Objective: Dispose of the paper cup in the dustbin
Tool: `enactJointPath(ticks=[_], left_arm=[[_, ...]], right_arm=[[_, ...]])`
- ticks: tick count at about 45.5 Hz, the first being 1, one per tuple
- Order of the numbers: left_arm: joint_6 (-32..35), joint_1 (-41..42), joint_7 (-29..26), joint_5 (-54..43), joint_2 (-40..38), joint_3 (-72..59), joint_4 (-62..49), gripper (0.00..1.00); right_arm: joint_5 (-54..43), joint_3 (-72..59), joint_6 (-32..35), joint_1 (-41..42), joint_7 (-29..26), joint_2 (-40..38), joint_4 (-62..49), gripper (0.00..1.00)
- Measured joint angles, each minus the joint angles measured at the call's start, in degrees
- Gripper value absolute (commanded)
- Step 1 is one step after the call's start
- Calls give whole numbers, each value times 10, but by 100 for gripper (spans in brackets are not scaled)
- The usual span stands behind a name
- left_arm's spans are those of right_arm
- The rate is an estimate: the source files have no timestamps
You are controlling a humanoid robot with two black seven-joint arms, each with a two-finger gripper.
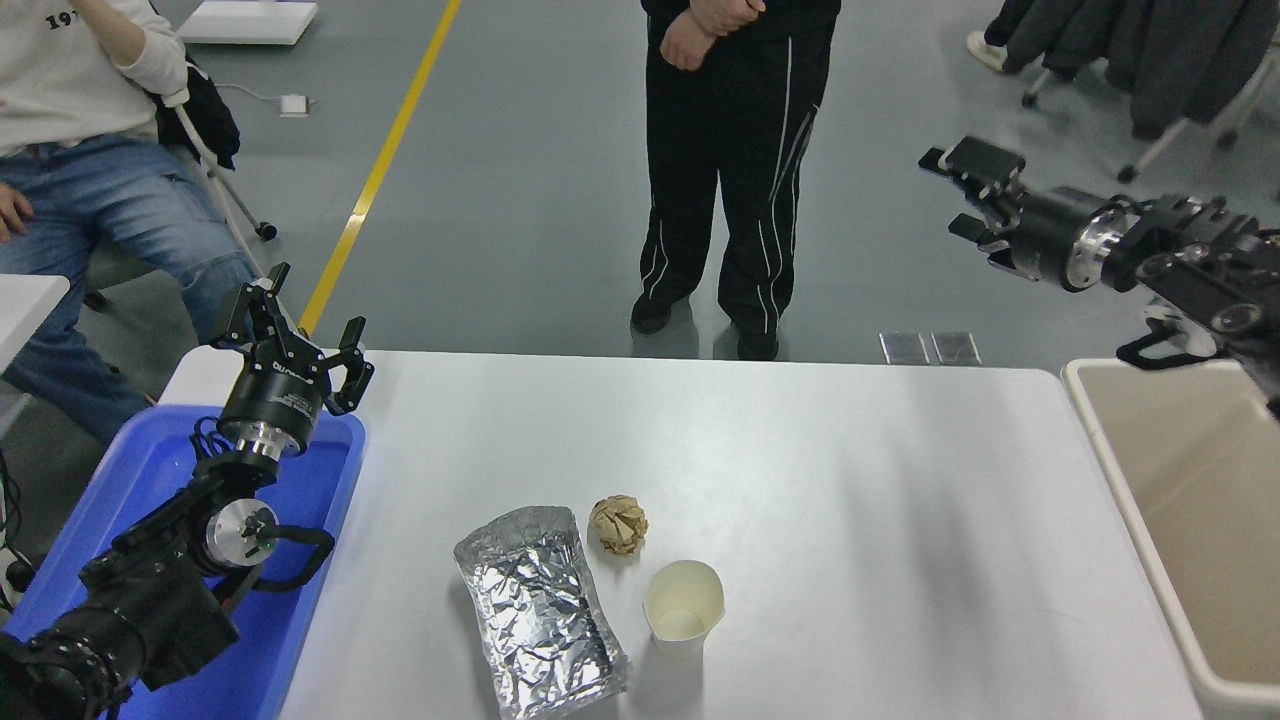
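Paper cup (684, 607) upright on worktop (850, 480), beside foil packet (541, 611). Right tool (958, 193) raised beyond dustbin (1120, 470), fingers spread, empty. Left tool (300, 335) parked over blue tray (330, 480), fingers apart.

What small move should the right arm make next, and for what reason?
Probably it should swing the right claw left and down toward the paper cup. The claw is open and empty, high above the dustbin's far corner, while the cup stands upright on the table, untouched, close to the paper ball and foil packet.
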Motion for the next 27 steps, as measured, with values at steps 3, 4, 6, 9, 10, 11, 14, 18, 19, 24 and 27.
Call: enactJointPath(ticks=[3,4,6,9,10,11,14,18,19,24,27], left_arm=[[0,0,0,0,0,0,0,100],[0,0,0,0,0,0,0,100],[0,0,0,0,0,0,0,100],[0,0,0,0,0,0,0,100],[0,0,0,0,0,0,0,100],[0,0,0,0,0,0,0,100],[0,0,0,0,0,0,0,100],[0,0,0,0,0,0,0,100],[0,0,0,0,0,0,0,100],[0,0,0,0,0,0,0,100],[0,0,0,0,0,0,0,100]], right_arm=[[-49,-24,0,25,0,0,43,100],[-62,-29,0,32,0,0,57,99],[-99,-43,1,49,0,-3,97,99],[-131,-57,3,68,0,-8,142,100],[-140,-62,5,73,0,-9,157,99],[-148,-67,6,78,0,-9,171,99],[-170,-86,9,94,-1,-12,212,99],[-191,-108,13,109,-1,-12,257,99],[-196,-114,14,112,-2,-11,269,99],[-208,-134,17,119,-4,-1,300,99],[-212,-146,19,119,-5,8,313,99]])
